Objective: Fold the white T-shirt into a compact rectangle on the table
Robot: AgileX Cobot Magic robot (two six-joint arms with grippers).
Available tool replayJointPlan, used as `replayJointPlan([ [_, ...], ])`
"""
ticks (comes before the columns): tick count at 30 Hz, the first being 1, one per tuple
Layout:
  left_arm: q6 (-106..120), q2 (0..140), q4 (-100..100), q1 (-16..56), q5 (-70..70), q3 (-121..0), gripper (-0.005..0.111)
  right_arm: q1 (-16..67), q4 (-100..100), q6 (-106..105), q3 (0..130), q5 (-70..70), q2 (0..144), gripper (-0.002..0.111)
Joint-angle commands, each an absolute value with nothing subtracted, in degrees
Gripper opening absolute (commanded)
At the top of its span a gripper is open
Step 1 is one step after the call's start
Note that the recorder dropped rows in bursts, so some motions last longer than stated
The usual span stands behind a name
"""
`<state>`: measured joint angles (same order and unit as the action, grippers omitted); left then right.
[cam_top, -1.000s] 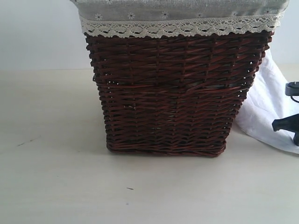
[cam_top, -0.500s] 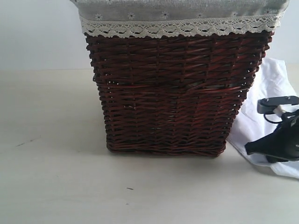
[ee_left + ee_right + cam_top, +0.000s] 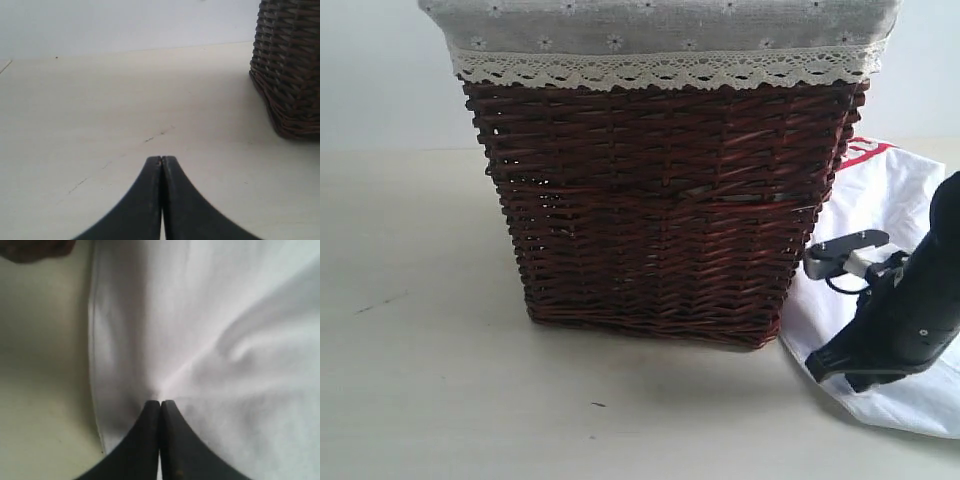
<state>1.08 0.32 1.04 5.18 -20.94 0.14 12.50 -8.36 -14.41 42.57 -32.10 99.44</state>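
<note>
The white T-shirt (image 3: 895,205) lies crumpled on the table (image 3: 430,350) to the right of the basket, with a bit of its red band (image 3: 865,150) showing at the top. My right gripper (image 3: 814,367) is low over the shirt's near edge. In the right wrist view the right gripper (image 3: 160,402) is shut, and creases in the white T-shirt (image 3: 225,330) run into its tips, so it pinches the cloth. My left gripper (image 3: 162,158) is shut with nothing in it, above the bare table (image 3: 100,100). It does not show in the exterior view.
A tall dark red-brown wicker basket (image 3: 660,200) with a grey lace-trimmed liner (image 3: 660,30) stands mid-table, close to the shirt's left edge. A corner of the basket (image 3: 290,65) also appears in the left wrist view. A pale wall runs behind the table.
My right arm has come further into view, leftward and down over the shirt. The shirt has shifted and its red band now shows. The basket sits further left in the picture.
</note>
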Motion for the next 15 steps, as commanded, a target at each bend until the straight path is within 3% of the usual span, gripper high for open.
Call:
replayJointPlan([
  [1, 1.34, 0.00, 1.26, 5.45, -20.60, 0.00, 0.000, 12.64, -8.27, -14.81, 46.18, -31.83, 95.61, 0.000],
  [11, 1.34, 0.00, 1.26, 5.45, -20.60, 0.00, 0.000, 12.64, -10.92, -6.38, 43.89, -29.58, 75.26, 0.000],
  [15, 1.34, 0.00, 1.26, 5.45, -20.60, 0.00, 0.000, 16.52, -21.73, -18.15, 37.92, -22.65, 67.83, 0.000],
])
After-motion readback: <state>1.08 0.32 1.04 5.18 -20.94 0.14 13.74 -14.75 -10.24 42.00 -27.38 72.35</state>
